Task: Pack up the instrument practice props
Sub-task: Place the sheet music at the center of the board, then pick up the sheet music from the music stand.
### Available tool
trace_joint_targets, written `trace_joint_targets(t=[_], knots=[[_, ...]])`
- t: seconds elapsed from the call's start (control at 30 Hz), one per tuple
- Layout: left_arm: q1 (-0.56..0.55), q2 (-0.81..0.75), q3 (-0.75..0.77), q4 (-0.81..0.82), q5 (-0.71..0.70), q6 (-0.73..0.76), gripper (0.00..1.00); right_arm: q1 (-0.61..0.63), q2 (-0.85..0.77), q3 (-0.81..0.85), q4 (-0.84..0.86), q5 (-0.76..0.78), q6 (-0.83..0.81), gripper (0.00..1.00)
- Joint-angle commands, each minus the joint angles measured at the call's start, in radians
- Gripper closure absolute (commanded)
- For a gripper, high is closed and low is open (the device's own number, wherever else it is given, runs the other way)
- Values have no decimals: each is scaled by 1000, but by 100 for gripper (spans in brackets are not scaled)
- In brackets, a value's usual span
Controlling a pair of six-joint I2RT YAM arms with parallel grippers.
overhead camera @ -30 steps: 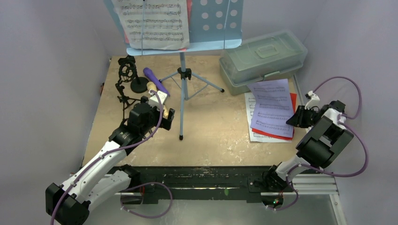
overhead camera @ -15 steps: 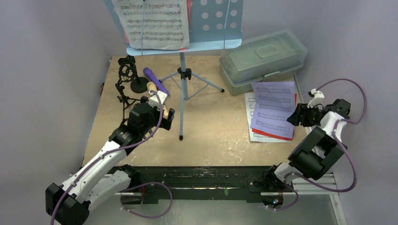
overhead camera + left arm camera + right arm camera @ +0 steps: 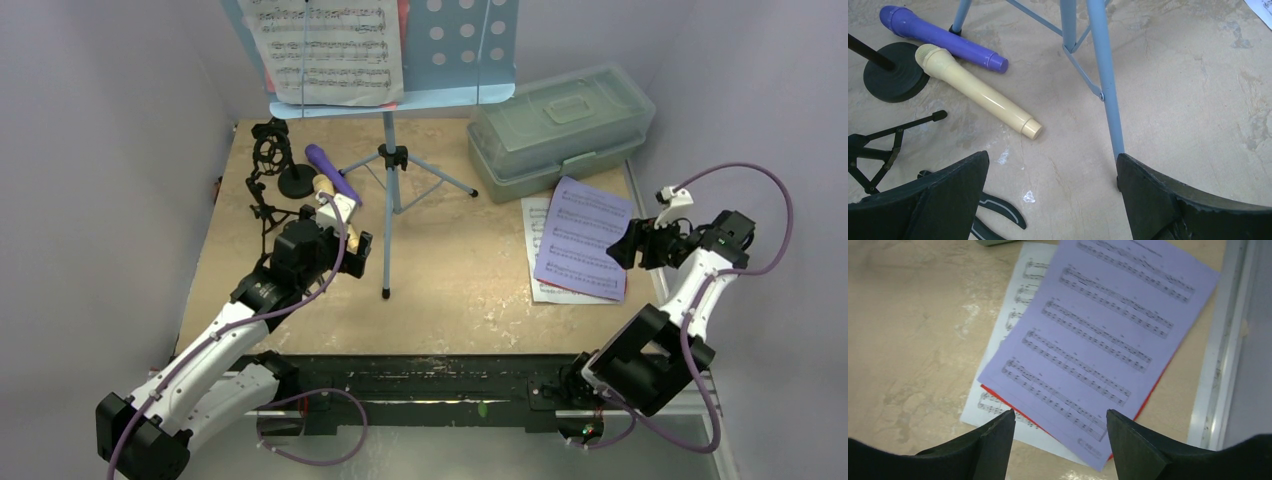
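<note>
A lavender sheet-music page (image 3: 583,237) lies on a red page and a white page (image 3: 537,215) at the table's right; it also shows in the right wrist view (image 3: 1103,335). My right gripper (image 3: 625,247) (image 3: 1058,421) is open and empty, well above the pages' right side. My left gripper (image 3: 345,232) (image 3: 1050,170) is open and empty, near the tan microphone (image 3: 975,90), the purple microphone (image 3: 940,37), the round-base holder (image 3: 890,75) and the tripod holder (image 3: 878,150). The pale-blue music rack (image 3: 393,60) stands at the back with a white page (image 3: 325,45); its leg (image 3: 1105,85) is by my left fingers.
A translucent grey-green lidded box (image 3: 558,125) stands at the back right, touching the pages' far edge. A metal rail (image 3: 1223,340) runs along the table's right edge. Walls close in on both sides.
My right arm has risen. The lavender page has rotated and slid, now covering nearly all of the red page. The left arm has not moved.
</note>
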Motion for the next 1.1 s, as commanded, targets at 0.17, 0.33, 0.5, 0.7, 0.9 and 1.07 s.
trace_joint_targets(t=[0.17, 0.33, 0.5, 0.7, 0.9, 1.07], knots=[[8, -12, 8, 23, 27, -16, 0, 22, -87, 8, -367, -392, -289, 22], [8, 8, 14, 11, 48, -33, 0, 72, -37, 10, -425, -469, -363, 18], [9, 1, 25, -22, 112, -115, 0, 113, 127, 51, -579, -566, -515, 18], [9, -100, 19, -73, 162, -279, 0, 197, 194, 121, -585, -567, -414, 19], [8, -229, 44, -79, 211, -469, 0, 227, 183, 75, -564, -585, -451, 18], [8, -244, 142, -92, 218, -611, 0, 228, 196, 56, -584, -550, -493, 17]])
